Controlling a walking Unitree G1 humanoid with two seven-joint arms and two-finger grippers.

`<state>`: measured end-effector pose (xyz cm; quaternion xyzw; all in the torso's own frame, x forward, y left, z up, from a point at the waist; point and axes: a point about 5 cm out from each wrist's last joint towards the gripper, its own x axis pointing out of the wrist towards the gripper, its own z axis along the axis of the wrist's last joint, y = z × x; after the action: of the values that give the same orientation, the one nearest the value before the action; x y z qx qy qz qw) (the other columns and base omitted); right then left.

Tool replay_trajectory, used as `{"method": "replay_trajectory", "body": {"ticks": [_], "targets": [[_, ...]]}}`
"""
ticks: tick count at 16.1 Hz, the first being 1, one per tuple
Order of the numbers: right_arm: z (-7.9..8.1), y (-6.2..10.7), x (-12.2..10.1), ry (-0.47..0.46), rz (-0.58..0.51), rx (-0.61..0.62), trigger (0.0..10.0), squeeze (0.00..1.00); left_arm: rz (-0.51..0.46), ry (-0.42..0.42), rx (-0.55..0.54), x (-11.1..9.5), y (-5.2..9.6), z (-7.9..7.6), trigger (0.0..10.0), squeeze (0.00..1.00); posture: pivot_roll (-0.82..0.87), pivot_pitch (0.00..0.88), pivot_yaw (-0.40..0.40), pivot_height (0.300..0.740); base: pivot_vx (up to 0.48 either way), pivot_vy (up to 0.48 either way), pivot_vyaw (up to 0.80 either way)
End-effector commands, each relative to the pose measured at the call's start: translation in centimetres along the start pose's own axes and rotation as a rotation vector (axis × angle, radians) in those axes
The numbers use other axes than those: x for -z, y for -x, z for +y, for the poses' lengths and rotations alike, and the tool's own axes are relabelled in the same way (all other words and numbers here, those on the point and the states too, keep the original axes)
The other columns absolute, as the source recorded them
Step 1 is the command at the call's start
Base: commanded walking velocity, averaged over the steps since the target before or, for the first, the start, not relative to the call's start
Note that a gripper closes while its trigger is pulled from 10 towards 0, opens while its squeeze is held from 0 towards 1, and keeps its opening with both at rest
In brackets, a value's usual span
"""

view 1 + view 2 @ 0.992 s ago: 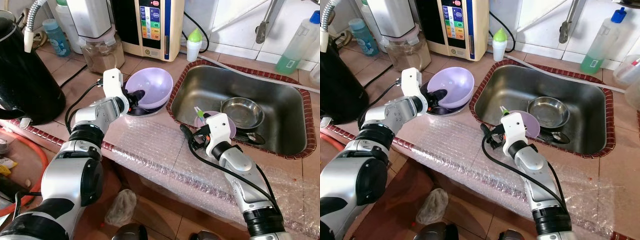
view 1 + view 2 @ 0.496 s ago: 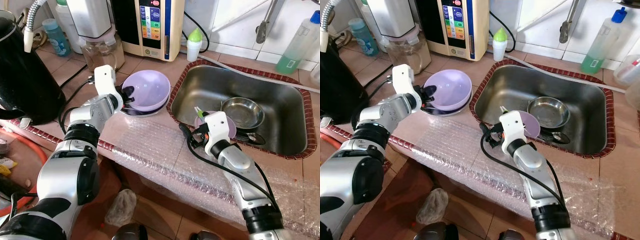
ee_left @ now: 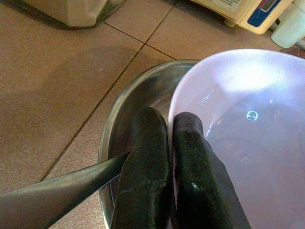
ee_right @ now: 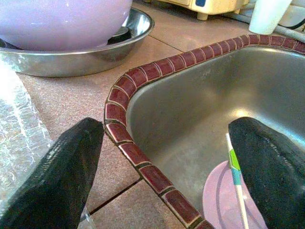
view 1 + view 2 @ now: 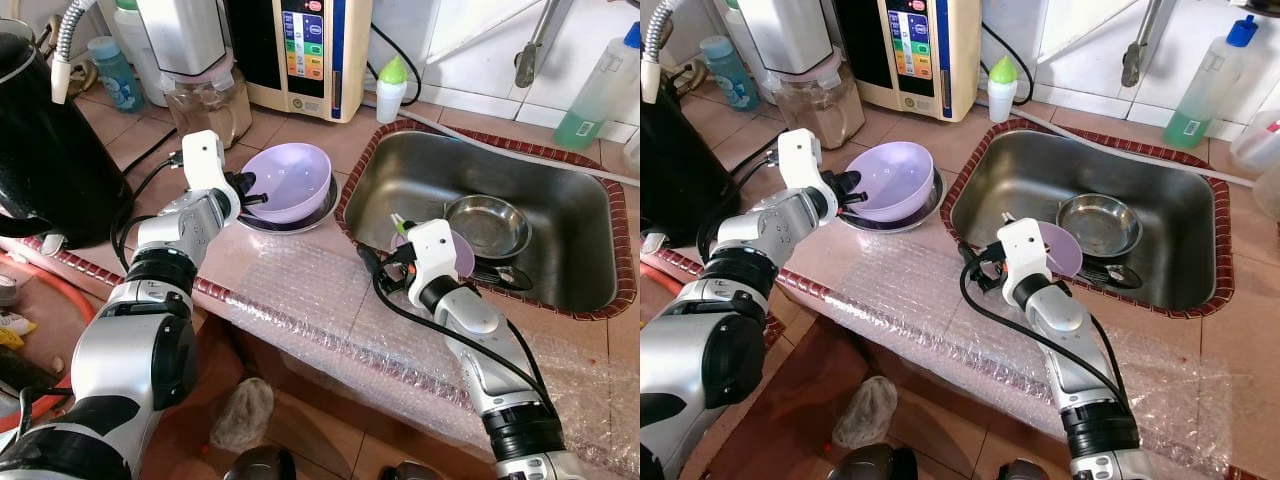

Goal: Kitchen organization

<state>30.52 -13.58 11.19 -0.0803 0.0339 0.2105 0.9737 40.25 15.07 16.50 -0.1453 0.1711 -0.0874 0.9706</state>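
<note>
A lilac bowl [image 5: 295, 180] sits nested in a shallow steel bowl [image 5: 300, 222] on the tiled counter, left of the sink [image 5: 560, 180]. My left gripper [image 3: 170, 119] is shut on the lilac bowl's near rim [image 3: 238, 95], one finger inside and one outside. My right gripper [image 4: 167, 129] is open and straddles the sink's front-left brick rim [image 4: 138, 157]. Just beyond it in the sink lie a small lilac plate [image 5: 462, 255] and a green-and-white stick [image 4: 235, 176]. Farther in is a steel bowl [image 5: 487, 225].
A black kettle [image 5: 50, 150] stands at the far left, with a blender jar [image 5: 205, 100], a water purifier [image 5: 310, 50] and a small green-capped bottle [image 5: 390, 88] along the back. A green soap bottle [image 5: 590, 95] stands at the back right. Bubble wrap [image 5: 330, 300] covers the counter's front edge.
The lilac bowl has shifted to the left in the steel bowl. My left gripper has drawn back to the left with it. The right gripper has hardly moved.
</note>
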Motion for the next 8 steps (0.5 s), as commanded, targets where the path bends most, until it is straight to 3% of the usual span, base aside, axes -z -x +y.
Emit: {"method": "replay_trajectory", "body": {"ticks": [1,2,4,6,8], "targets": [[0.1,-0.2,-0.1,0.009,-0.003,-0.012,10.0,0.00,0.000,0.000,-0.027,0.1,0.1,0.7,0.0,0.00,-0.03,0.027,0.074,0.740,0.000,0.000,0.00],[0.0,-0.2,-0.1,0.009,-0.003,-0.011,10.0,0.00,-0.013,-0.002,-0.030,-0.1,0.1,0.7,0.0,0.00,-0.03,0.023,0.075,0.740,0.000,0.000,0.00],[-0.2,-0.5,-0.3,0.006,-0.011,-0.003,10.0,0.00,-0.136,0.006,-0.026,-1.5,0.2,0.3,0.0,0.00,-0.03,0.019,0.071,0.740,0.000,0.000,0.00],[-0.4,-0.7,-0.8,-0.012,-0.046,0.022,10.0,0.00,-0.174,-0.017,-0.012,-1.7,0.2,-0.1,0.0,0.00,-0.03,0.017,0.069,0.740,0.000,0.000,0.00],[-1.3,-1.2,-3.3,-0.162,-0.190,0.093,10.0,0.00,-0.256,-0.048,0.023,-2.0,0.3,-1.2,0.0,0.00,-0.02,0.010,0.059,0.740,0.000,0.000,0.00]]}}
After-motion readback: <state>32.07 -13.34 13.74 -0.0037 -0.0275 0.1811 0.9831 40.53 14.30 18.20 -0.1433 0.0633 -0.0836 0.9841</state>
